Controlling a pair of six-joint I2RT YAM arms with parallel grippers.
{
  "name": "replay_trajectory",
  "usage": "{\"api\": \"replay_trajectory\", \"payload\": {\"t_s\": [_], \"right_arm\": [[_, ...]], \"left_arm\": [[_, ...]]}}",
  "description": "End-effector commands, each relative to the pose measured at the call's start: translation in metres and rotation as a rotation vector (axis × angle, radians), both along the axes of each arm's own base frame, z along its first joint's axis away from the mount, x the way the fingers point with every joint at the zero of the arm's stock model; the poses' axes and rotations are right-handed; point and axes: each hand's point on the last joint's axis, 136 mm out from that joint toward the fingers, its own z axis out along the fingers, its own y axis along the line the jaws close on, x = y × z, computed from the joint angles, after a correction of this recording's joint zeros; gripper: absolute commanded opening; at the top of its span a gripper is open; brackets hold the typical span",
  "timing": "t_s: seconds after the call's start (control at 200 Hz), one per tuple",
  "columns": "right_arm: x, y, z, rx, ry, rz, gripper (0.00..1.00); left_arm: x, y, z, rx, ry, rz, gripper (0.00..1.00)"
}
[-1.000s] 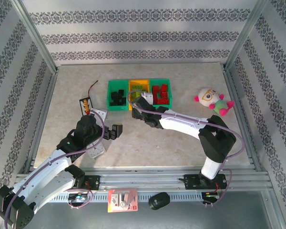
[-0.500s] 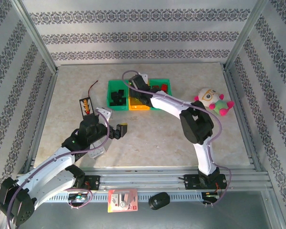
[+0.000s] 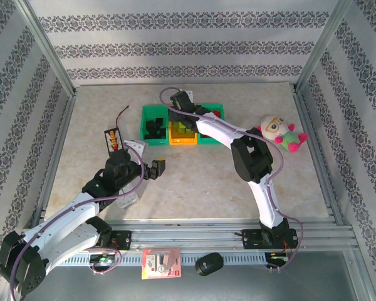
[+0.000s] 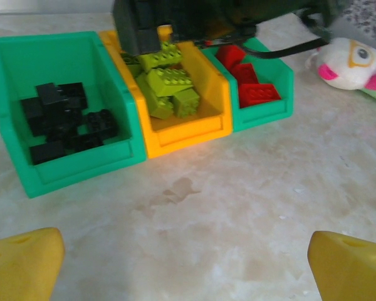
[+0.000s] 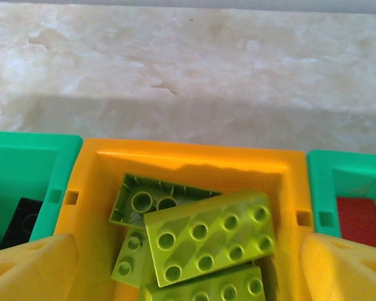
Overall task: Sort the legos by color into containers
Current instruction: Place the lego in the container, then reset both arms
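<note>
Three containers stand in a row at the back of the table. The left teal bin [image 3: 148, 139] [image 4: 62, 169] holds black legos [image 4: 59, 119]. In the middle, the orange-yellow bin [image 3: 182, 140] [image 5: 188, 160] holds lime green legos [image 4: 169, 84] [image 5: 207, 241]. Red legos [image 4: 254, 88] lie in the right teal bin [image 3: 210, 139] [image 4: 263, 113]. My right gripper [image 3: 183, 116] [image 5: 188, 269] hangs open over the yellow bin, and a lime brick lies loose below its fingers [image 5: 31, 269]. My left gripper [image 3: 156, 168] [image 4: 188, 276] stands open and empty over bare table in front of the bins.
A plush toy [image 3: 279, 133] [image 4: 348, 59] lies right of the bins. A black battery holder with wires [image 3: 113, 138] sits at the left. A red and white card and a black round object [image 3: 208, 263] lie on the near rail. Metal frame rails border the table.
My right arm swung from in front of the bins to above the yellow bin, and its jaws opened. A lime brick now lies in the bin. My left arm shifted slightly.
</note>
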Motion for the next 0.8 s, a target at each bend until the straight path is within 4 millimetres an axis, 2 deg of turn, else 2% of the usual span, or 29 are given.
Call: {"api": "replay_trajectory", "payload": {"t_s": [0.0,0.1,0.175,0.26,0.395,0.48,0.55,0.62,0.725,0.794], "right_arm": [[-0.02,-0.002,0.06,0.043,-0.097,0.034,0.95],[-0.045,-0.02,0.081,0.056,-0.146,0.034,0.98],[-0.066,-0.039,0.089,0.042,-0.201,0.052,0.98],[-0.089,-0.071,0.096,-0.004,-0.259,0.034,0.98],[-0.123,-0.131,0.098,-0.099,-0.327,-0.014,0.98],[-0.142,-0.18,0.081,-0.163,-0.318,-0.084,0.98],[-0.153,-0.224,0.067,-0.202,-0.309,-0.162,0.98],[-0.162,-0.26,0.055,-0.223,-0.32,-0.219,0.98],[-0.166,-0.302,0.033,-0.184,-0.323,-0.292,0.98],[-0.163,-0.319,0.024,-0.172,-0.346,-0.322,0.98]], "left_arm": [[0.016,0.018,0.004,0.026,-0.031,0.119,0.99],[0.033,0.034,0.008,0.055,-0.056,0.183,0.99],[0.048,0.057,0.011,0.083,-0.077,0.271,0.99],[0.063,0.085,0.009,0.116,-0.09,0.38,0.99],[0.074,0.124,-0.007,0.267,-0.071,0.497,0.99],[0.077,0.143,-0.016,0.297,-0.076,0.551,0.99],[0.079,0.152,-0.028,0.336,-0.094,0.551,0.98],[0.081,0.156,-0.041,0.393,-0.093,0.534,0.98],[0.087,0.155,-0.054,0.369,-0.127,0.51,1.0],[0.092,0.155,-0.058,0.328,-0.167,0.512,0.99]]}}
